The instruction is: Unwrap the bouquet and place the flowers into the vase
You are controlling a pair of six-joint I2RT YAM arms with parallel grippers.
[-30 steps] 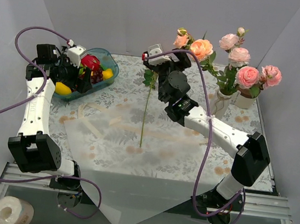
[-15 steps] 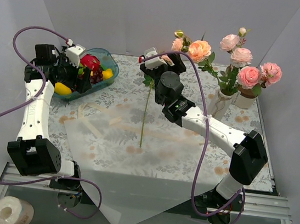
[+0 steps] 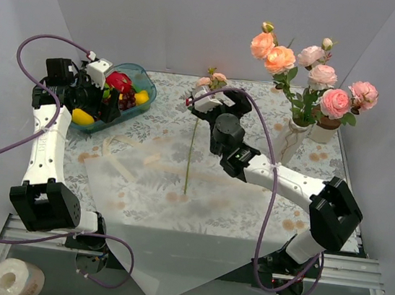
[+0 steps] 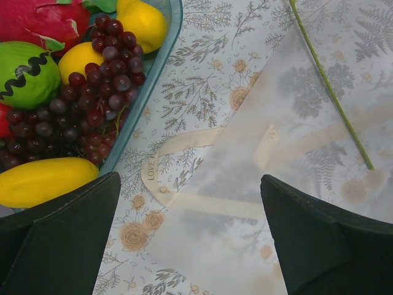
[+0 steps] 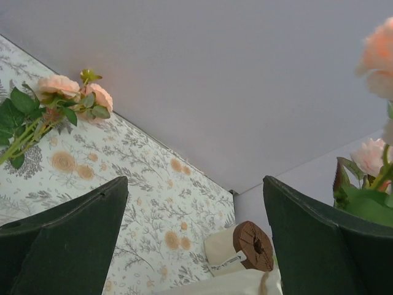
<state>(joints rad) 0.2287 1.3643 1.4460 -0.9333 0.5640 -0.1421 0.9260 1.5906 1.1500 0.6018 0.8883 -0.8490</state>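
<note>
Left fingers [image 4: 61, 239] spread wide, holding nothing, up over the fruit bowl [image 3: 142, 82] at the far left. Right fingers [image 5: 61, 239] spread wide too, holding nothing, near the middle. Most flowers [image 3: 316, 72] standing in the vase [image 3: 291, 136] at the far right. One more flower [image 3: 191, 150] lying flat on the counter [image 3: 160, 113], stem across the open white paper [image 3: 171, 235], blooms just beside the right fingers.

Blue-green clear plastic bowl [image 4: 161, 55] at far left of floral-print white tablecloth [image 4: 202, 92]. Inside: red dragon fruit [image 4: 43, 18], dark grapes [image 4: 92, 92], yellow fruits [image 4: 43, 181], green fruit [image 4: 27, 74] (black zigzag on it). White cylinder with brown round top [image 5: 245, 246] far right. White roll [image 3: 14, 280] near left, off cloth.
</note>
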